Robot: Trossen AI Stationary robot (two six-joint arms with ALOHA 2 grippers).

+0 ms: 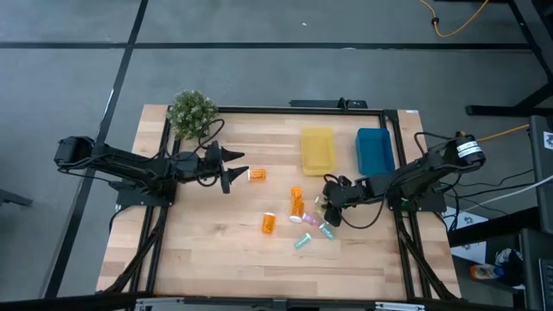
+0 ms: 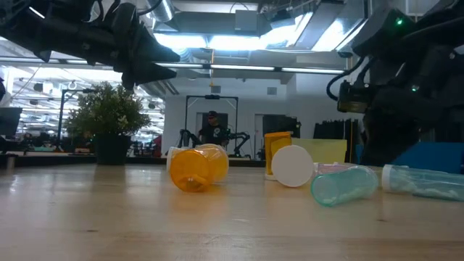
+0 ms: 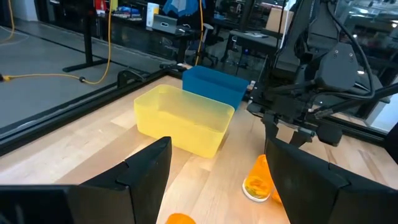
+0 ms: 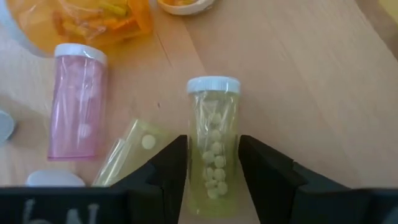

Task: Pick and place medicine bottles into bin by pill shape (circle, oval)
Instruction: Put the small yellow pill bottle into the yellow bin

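Several pill bottles lie on their sides on the wooden table (image 1: pixel 216 259): orange ones (image 1: pixel 269 223) (image 1: pixel 296 200) (image 1: pixel 257 174), teal ones (image 1: pixel 302 240) and a pink one (image 4: pixel 78 102). My right gripper (image 1: pixel 331 206) is low over the cluster, shut on a pale yellow-green bottle (image 4: pixel 212 124) with a white cap. My left gripper (image 1: pixel 233 168) is open and empty, raised above the table just left of the lone orange bottle. The yellow bin (image 1: pixel 317 149) and the blue bin (image 1: pixel 375 149) stand at the far right. My right gripper has the pale yellow-green bottle between its two fingers (image 4: pixel 171 168), one on each long side of the body's lower half (image 4: pixel 212 177), away from the cap. The fingers lie along the bottle. It appears to lie on the table with its cap pointing away from the gripper.
A small potted plant (image 1: pixel 192 112) stands at the far left corner. A pale yellow bottle (image 4: pixel 127 158) and the pink one lie close beside the held bottle. A dark frame runs along the table's far and side edges. Bare wood lies along the near edge.
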